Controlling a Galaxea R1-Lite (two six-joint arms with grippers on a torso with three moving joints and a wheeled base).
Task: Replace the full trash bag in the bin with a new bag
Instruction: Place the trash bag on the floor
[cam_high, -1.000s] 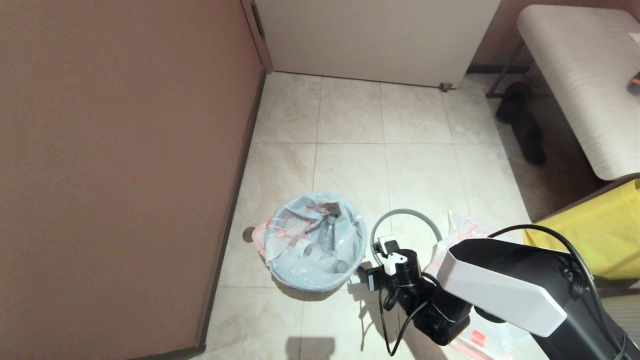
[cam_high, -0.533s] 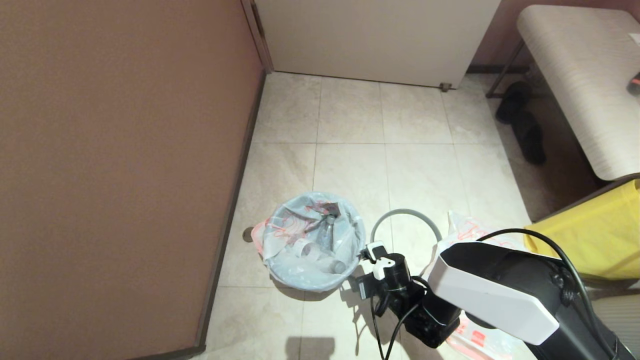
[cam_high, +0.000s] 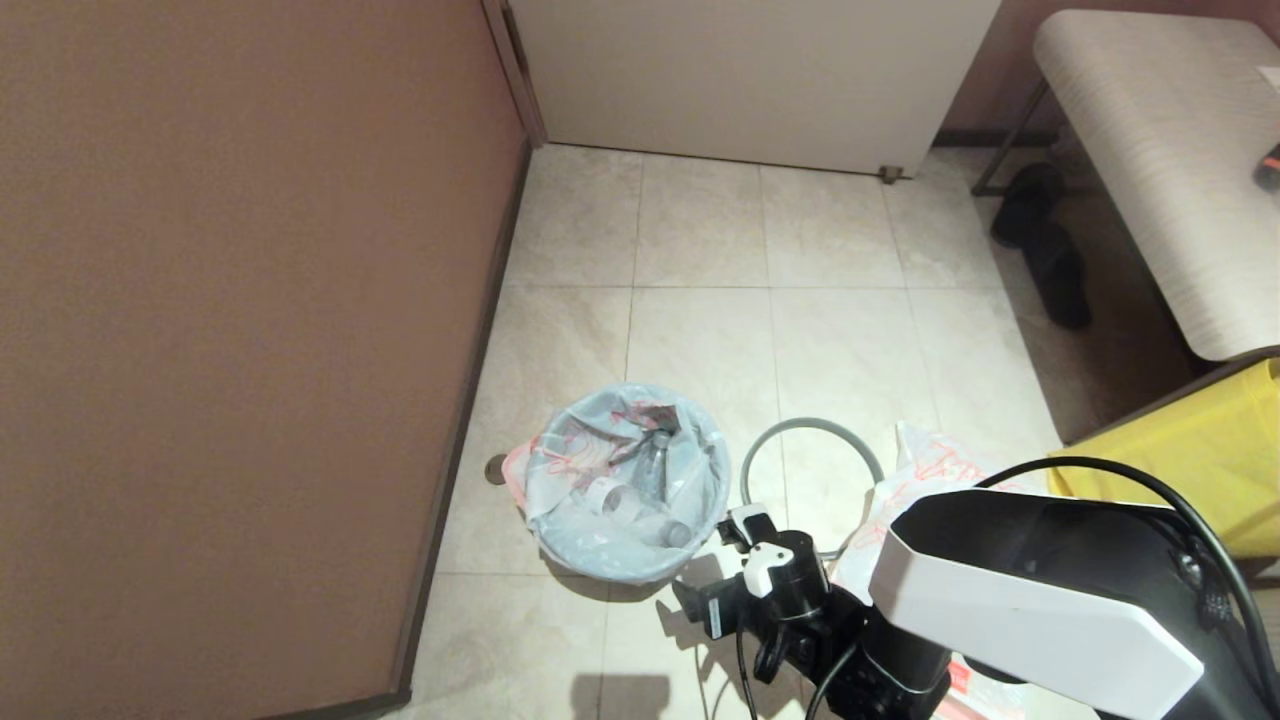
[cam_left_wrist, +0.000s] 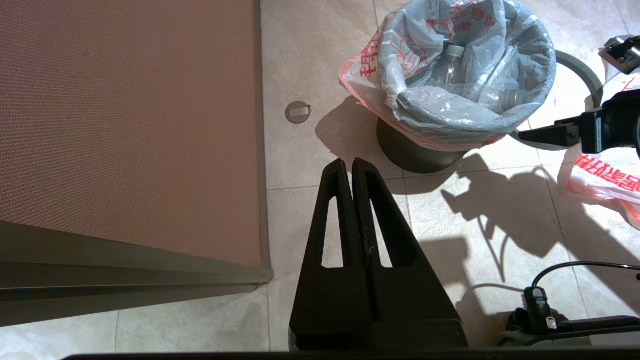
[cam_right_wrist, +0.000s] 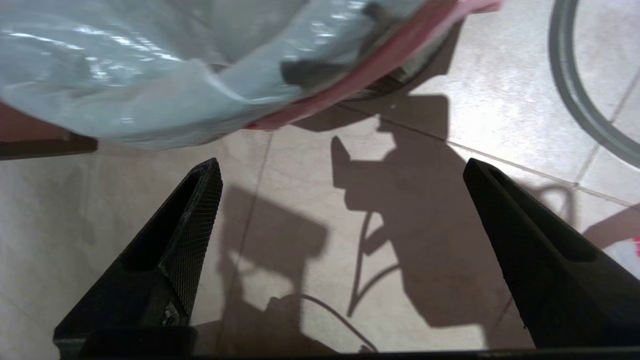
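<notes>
while jaws gape, right gripper (cam_right_wrist: 340, 172) hovers beside the bin (cam_left_wrist: 417, 152).

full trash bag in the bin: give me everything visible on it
The thin translucent white plastic trash bag with pink-red handles and red print lines the small round black plastic bin, its mouth folded out over the top and hanging down the sides. Clear bottles lie inside. It stands on the tiled floor by the wall. No tool touches it.

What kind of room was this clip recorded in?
Probably a hotel room or apartment entryway. A pale door meets a tiled floor, dark shoes sit under a padded bench, and a small bin lined with a full trash bag stands by the wall.
</notes>
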